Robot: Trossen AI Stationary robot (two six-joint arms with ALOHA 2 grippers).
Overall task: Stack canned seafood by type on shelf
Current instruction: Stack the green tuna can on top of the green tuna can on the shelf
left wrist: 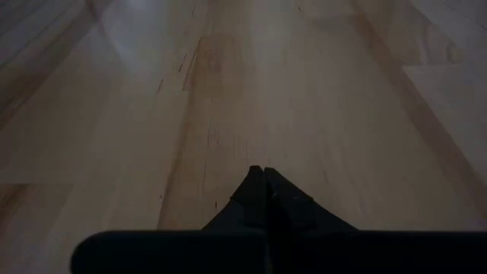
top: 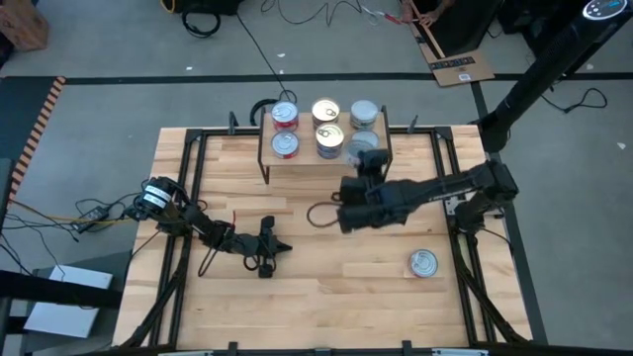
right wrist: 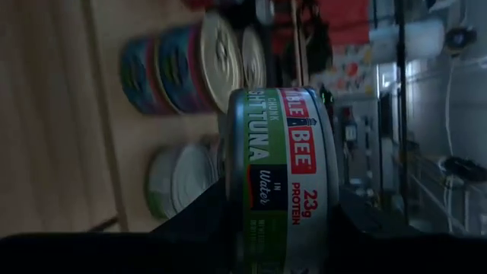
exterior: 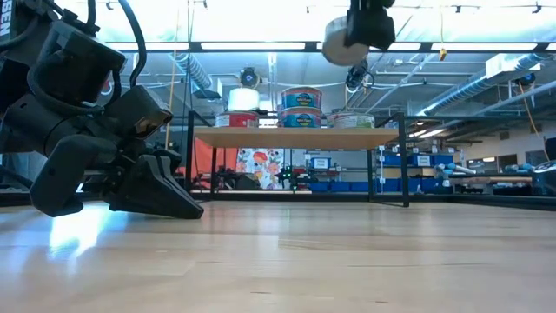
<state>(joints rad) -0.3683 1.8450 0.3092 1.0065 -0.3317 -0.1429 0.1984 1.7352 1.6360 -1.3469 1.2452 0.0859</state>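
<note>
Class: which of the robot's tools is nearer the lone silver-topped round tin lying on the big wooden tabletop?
The right tool, raised above the small light-wood shelf's edge, holding a green-labelled tuna tin. The left tool rests farther across the tabletop from the lone silver-topped round tin.

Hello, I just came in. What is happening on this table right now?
The right gripper holds a green-labelled tuna can in the air, just above the right side of the small shelf, where other cans already stand, some stacked. One more can lies on the table near the right arm. The left gripper rests shut on the table, waiting.
</note>
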